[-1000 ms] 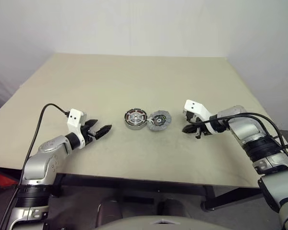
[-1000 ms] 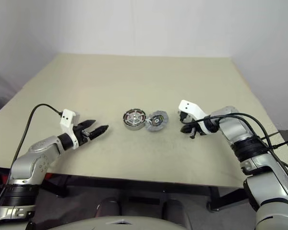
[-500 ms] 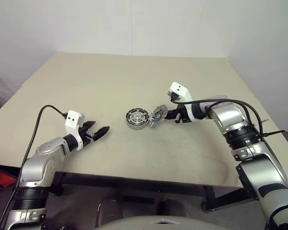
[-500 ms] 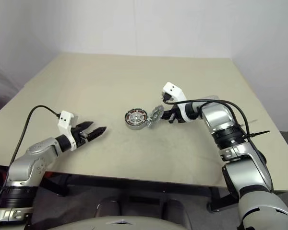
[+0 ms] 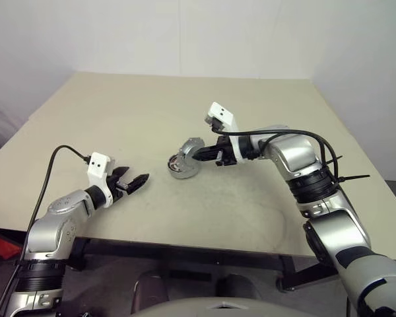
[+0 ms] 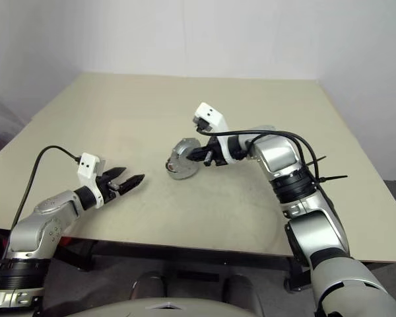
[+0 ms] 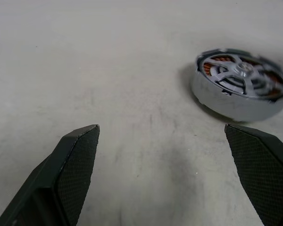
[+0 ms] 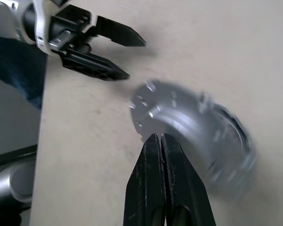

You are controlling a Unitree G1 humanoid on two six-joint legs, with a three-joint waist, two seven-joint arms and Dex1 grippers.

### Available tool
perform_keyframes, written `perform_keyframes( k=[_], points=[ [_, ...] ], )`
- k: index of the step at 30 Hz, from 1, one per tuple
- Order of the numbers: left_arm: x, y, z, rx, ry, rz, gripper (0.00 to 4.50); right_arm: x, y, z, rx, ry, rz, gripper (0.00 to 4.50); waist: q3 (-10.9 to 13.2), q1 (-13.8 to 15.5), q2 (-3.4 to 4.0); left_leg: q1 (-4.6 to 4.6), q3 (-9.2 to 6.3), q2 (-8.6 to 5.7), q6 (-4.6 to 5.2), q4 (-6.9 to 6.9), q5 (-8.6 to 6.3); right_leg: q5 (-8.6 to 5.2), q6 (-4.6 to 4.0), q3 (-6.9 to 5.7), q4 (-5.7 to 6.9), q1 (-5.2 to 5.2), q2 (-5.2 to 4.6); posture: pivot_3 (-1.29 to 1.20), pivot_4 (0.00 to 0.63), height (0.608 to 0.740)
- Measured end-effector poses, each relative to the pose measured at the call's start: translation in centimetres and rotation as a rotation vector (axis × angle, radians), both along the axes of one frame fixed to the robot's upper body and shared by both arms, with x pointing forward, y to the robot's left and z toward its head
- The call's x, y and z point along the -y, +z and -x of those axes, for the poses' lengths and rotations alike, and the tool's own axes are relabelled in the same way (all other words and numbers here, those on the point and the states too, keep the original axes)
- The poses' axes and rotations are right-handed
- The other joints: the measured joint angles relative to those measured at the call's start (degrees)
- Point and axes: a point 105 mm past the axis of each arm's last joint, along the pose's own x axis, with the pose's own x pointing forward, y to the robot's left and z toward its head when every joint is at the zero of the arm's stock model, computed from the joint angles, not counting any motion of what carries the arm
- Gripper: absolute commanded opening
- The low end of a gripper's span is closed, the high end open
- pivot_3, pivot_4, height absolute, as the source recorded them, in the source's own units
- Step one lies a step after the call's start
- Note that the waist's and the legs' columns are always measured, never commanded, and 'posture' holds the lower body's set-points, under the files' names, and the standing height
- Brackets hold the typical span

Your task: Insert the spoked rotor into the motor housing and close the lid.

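right pincer (image 5: 208,156), fingers pressed together, has swung in from the right side of the table (image 5: 264,218) and is now against the lid (image 5: 192,151), which was lying flat beside the housing (image 5: 183,166) and now stands tilted up over it. housing holds the spoked rotor (image 7: 239,75), copper windings visible between spokes. left pincer (image 5: 138,181) wide open, holding nothing, same spot left of the housing.

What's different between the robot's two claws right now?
The left gripper has its fingers spread wide; the right gripper has its fingers pressed shut. The left gripper hangs apart from the motor housing, while the right gripper's tips are at the lid, which stands tilted over that housing. Both have two black fingers.
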Motion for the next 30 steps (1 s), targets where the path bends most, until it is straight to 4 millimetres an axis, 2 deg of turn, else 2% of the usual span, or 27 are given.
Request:
perform_keyframes(
  k=[18,27,30],
  points=[
    [0.1,0.1,0.5,0.004,0.003,-0.008,4.5,-2.5,-2.4,-1.2,-0.018,-0.081,-0.017,0.03,0.0,-0.18,0.0,0.01,-0.01,0.01,-0.17,-0.02,0.09,0.0,0.01,0.0,0.01,-0.01,0.01,0.0,0.0,0.74],
    [0.1,0.1,0.5,0.003,0.002,-0.008,4.5,-3.3,-5.4,-1.8,-0.068,-0.161,-0.009,0.03,0.0,-0.21,0.01,0.01,-0.01,0.01,-0.19,-0.02,0.1,0.0,0.01,0.0,0.0,-0.02,0.01,0.0,0.0,0.74],
    [0.1,0.1,0.5,0.004,0.002,-0.008,4.5,-3.9,-5.8,-2.0,-0.093,-0.185,-0.039,0.03,-0.01,-0.3,0.0,0.03,-0.01,0.02,-0.19,-0.04,0.1,0.0,0.01,0.01,0.0,-0.01,0.02,0.0,0.0,0.74]
  ],
)
